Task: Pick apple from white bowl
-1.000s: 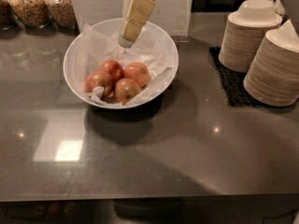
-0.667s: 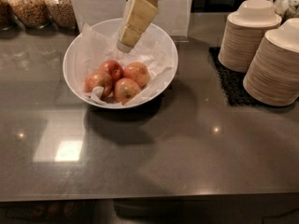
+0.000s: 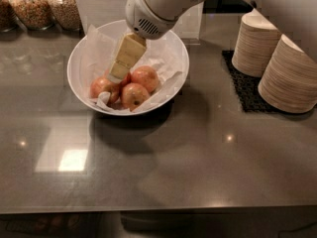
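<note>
The white bowl stands on the grey counter at upper left, lined with crumpled white paper. Several red-and-yellow apples lie in its front half: one at the left, one at the front, one at the right. A further apple is mostly hidden under the gripper. My gripper reaches down into the bowl from the upper right, its tan tip resting just over that hidden back apple, between the left and right apples. The white arm covers the bowl's far rim.
Two tall stacks of tan disposable bowls stand at the right on a black mat. Glass jars of grain line the back left. A white panel stands behind the bowl.
The gripper has come down and forward from above the bowl's far rim into the bowl, onto the apples. The arm now fills the top of the view. The apples have not moved.
</note>
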Tool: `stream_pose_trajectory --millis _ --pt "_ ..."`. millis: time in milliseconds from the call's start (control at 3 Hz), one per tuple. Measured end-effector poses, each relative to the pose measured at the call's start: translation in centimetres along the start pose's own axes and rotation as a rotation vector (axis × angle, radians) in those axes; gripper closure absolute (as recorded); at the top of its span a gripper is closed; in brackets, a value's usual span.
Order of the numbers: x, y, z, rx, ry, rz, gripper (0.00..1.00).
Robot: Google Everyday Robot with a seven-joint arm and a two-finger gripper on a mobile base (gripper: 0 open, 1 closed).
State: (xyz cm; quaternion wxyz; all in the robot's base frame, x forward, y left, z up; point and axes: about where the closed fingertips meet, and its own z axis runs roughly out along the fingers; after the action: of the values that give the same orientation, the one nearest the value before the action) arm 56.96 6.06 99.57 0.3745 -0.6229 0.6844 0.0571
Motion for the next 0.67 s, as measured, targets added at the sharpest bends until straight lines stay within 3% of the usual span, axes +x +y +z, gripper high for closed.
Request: stream_pose_trajectory --millis 333,667 --pt "0.5 0.1 1.7 0.004 -0.006 -0.012 0.0" --pt "1.6 0.3 5.4 0.008 -0.056 0.0 0.0"
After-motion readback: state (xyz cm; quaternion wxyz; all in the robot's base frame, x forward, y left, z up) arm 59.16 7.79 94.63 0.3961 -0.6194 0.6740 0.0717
